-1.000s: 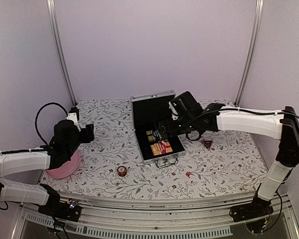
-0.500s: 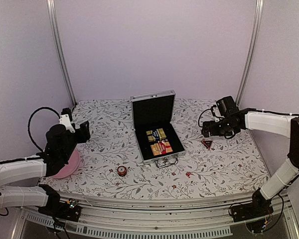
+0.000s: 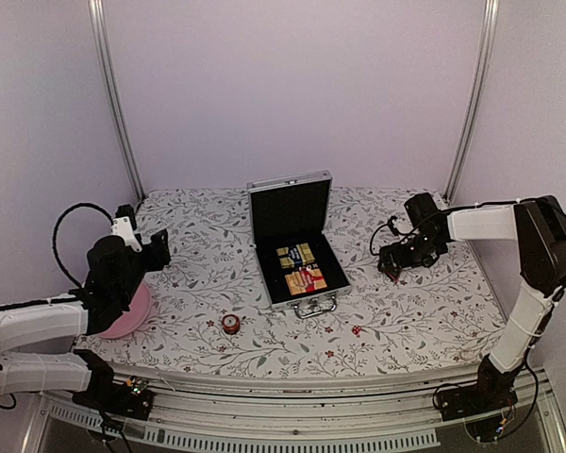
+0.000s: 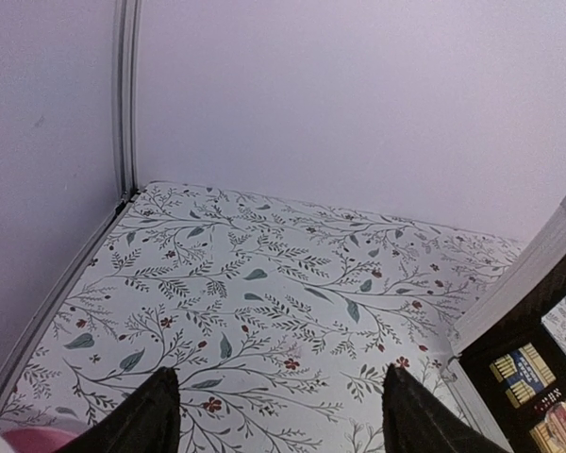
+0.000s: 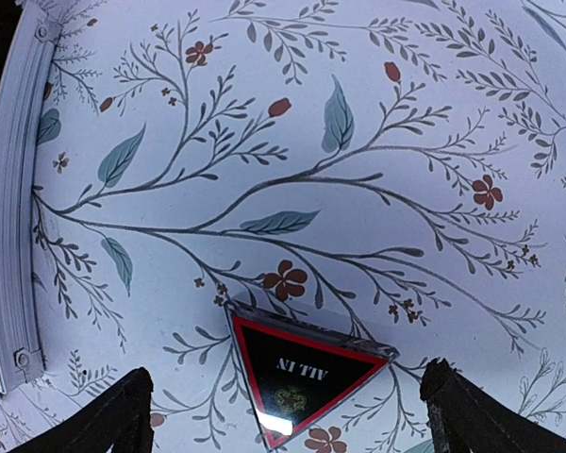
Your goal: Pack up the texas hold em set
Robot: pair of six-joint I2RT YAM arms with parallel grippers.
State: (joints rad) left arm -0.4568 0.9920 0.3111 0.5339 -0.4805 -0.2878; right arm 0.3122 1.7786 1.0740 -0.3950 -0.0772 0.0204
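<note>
My right gripper (image 5: pixel 288 415) hangs spread wide over the black, red-edged triangular plastic token (image 5: pixel 302 376), which lies flat on the cloth between my fingers. The flat silver aluminium briefcase (image 3: pixel 288 215) stands open at its 9 o'clock, holding yellow and red card packs (image 3: pixel 302 269). My left gripper (image 4: pixel 278 415) is spread, empty.

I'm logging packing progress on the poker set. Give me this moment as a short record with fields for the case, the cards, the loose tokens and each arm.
case: silver briefcase open, lid upright
cards: card packs inside the case
round token: loose on the table, in front of the case
triangular token: loose on the table, right of the case
left gripper: jaws open, empty, above the table
right gripper: jaws open, one on each side of the triangular token, not closed on it
</note>
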